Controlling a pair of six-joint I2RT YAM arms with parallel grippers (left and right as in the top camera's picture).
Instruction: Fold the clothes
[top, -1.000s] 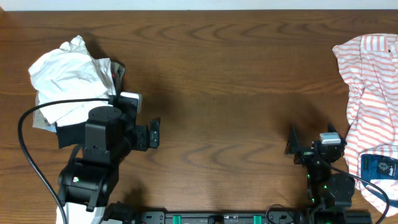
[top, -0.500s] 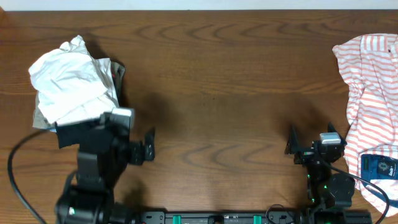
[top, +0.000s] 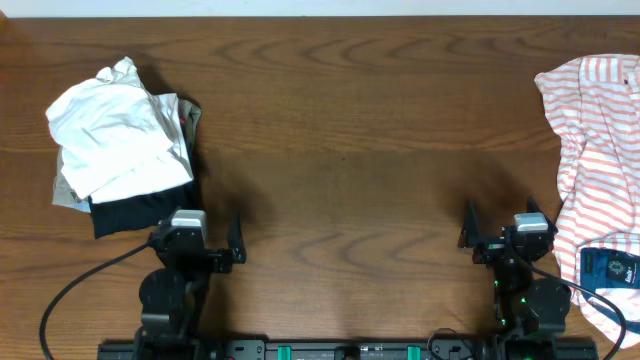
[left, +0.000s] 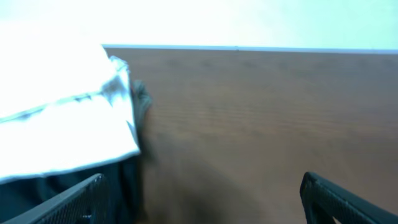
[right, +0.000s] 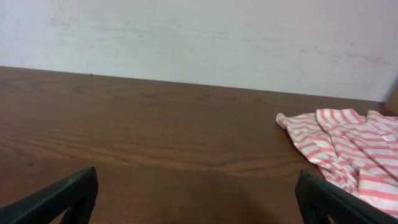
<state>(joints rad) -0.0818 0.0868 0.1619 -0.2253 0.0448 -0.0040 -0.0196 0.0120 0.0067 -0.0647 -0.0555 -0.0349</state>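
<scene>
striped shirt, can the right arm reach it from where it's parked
Probably yes: the striped shirt lies just beside the right gripper, whose jaws are open, with only table between them.

The bench (top: 350, 150) is dark brown wood, with a wavy grain of lighter brown lines. On its left side the white garment (top: 110, 130) is plain, without any print. The black garment (top: 130, 212) under it is also plain, and a grey-olive cloth (top: 192, 115) shows at the edge. On the right side the striped shirt (top: 600, 130) is white with thin salmon-pink stripes. It carries a dark blue label (top: 610, 268) with a pale print too small to read. The left arm (top: 165, 295) and the right arm (top: 535, 300) are black, each with a silver-grey block on top. The left fingers (left: 62, 202) and the right fingers (right: 56, 196) are black as well. The wall (right: 199, 37) is white.
</scene>
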